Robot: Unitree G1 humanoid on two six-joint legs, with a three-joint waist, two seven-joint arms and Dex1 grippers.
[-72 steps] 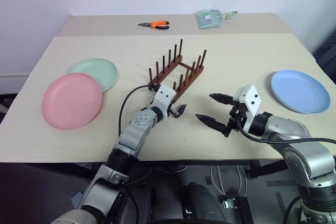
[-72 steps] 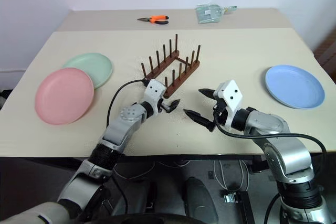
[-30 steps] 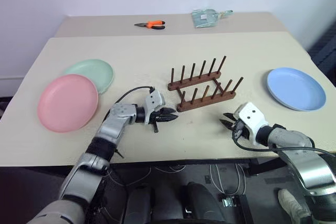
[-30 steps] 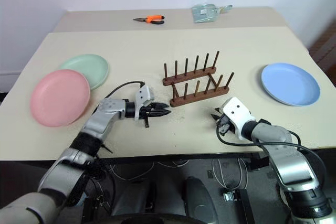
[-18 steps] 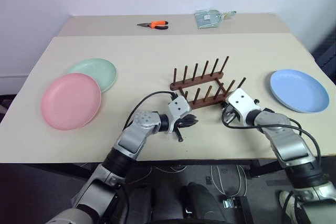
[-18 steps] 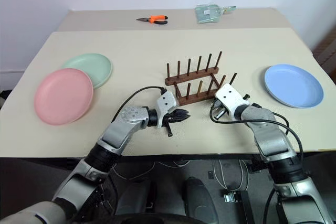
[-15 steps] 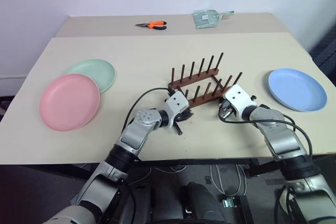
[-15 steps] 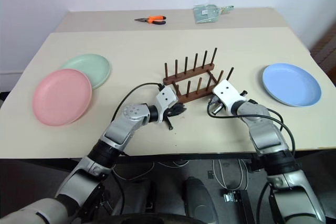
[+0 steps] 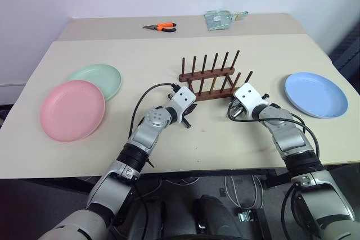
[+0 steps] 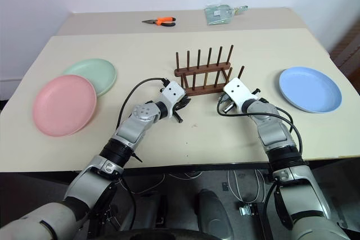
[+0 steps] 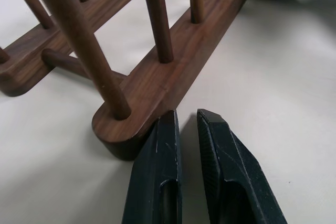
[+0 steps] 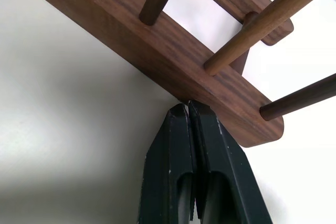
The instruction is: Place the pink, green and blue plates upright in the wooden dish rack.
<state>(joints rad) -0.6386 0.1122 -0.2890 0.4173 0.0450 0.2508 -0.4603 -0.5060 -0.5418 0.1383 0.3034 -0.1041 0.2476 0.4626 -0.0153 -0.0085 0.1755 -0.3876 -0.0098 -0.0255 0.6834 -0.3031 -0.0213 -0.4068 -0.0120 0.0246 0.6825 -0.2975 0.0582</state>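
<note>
The wooden dish rack (image 9: 207,75) stands mid-table, its peg rows running side to side and holding nothing. My left gripper (image 11: 186,119) is shut but for a thin gap, with nothing between the fingers. Its tips touch the left end of the rack's near rail (image 11: 173,72). My right gripper (image 12: 188,107) is shut and presses the same rail (image 12: 157,40) near its right end. The pink plate (image 9: 72,109) lies flat at the left, overlapping the green plate (image 9: 98,77) behind it. At the right the blue plate (image 9: 312,94) also lies flat.
Orange-handled pliers (image 9: 160,26) and a clear packet (image 9: 222,19) lie on the far table section. The table's front edge runs just behind both wrists. Open tabletop lies between the rack and the plates on each side.
My right gripper has moved forward to the rack's near rail. The rack, earlier turned from diagonal to crosswise, has slid a little farther away. The plates have not moved.
</note>
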